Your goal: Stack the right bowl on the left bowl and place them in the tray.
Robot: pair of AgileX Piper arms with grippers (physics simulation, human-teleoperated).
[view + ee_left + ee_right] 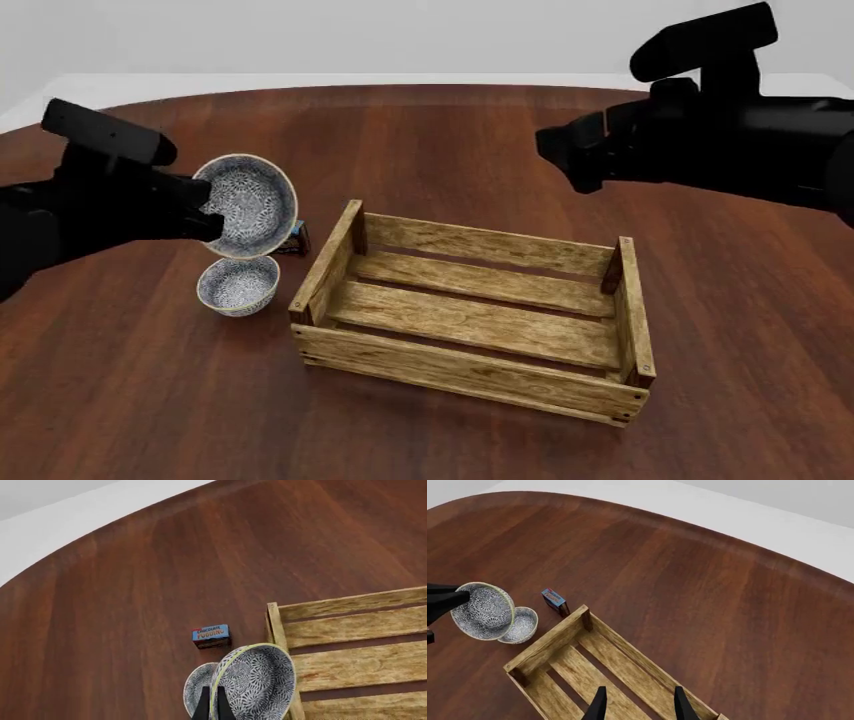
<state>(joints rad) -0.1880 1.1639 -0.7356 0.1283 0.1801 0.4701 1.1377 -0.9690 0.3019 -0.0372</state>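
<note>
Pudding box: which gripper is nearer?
Left. The left gripper, holding a tilted bowl, is just beside the pudding box; the right gripper hovers over the tray.

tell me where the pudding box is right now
In the front view the pudding box sits on the table left of the tray, near its far-left corner, mostly hidden behind the lifted bowl.

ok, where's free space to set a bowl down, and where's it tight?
The wooden crate has a bare slat floor. Open tabletop lies on its near side and beyond its far wall. It is tight left of the crate: the left gripper holds the lifted bowl tilted above the small bowl, with the chocolate pudding box beside.
</note>
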